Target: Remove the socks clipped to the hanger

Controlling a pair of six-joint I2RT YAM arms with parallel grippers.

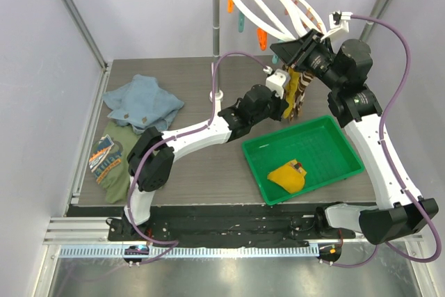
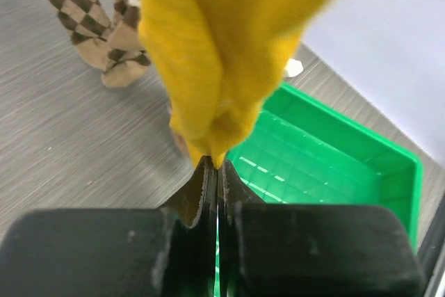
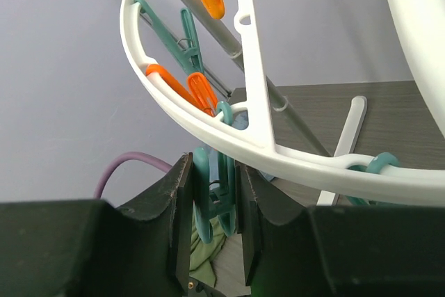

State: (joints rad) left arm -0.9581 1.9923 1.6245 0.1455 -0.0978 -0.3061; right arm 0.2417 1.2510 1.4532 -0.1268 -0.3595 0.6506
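Left fingers [image 2: 197, 203] pinch yellow sock [image 2: 229, 46] — right fingers [image 3: 182, 206], teal clip [image 3: 212, 196].

My left arm [image 1: 201, 130] extends low toward the table's [image 1: 174, 74] far right, left gripper [image 2: 214, 166] pinched flat on a yellow sock [image 2: 229, 46]; right arm [image 1: 381, 158] rises, right gripper [image 3: 214, 172] squeezing a teal clip [image 3: 208, 196].

The mustard sock [image 2: 229, 53] is blurred, its top cut off.
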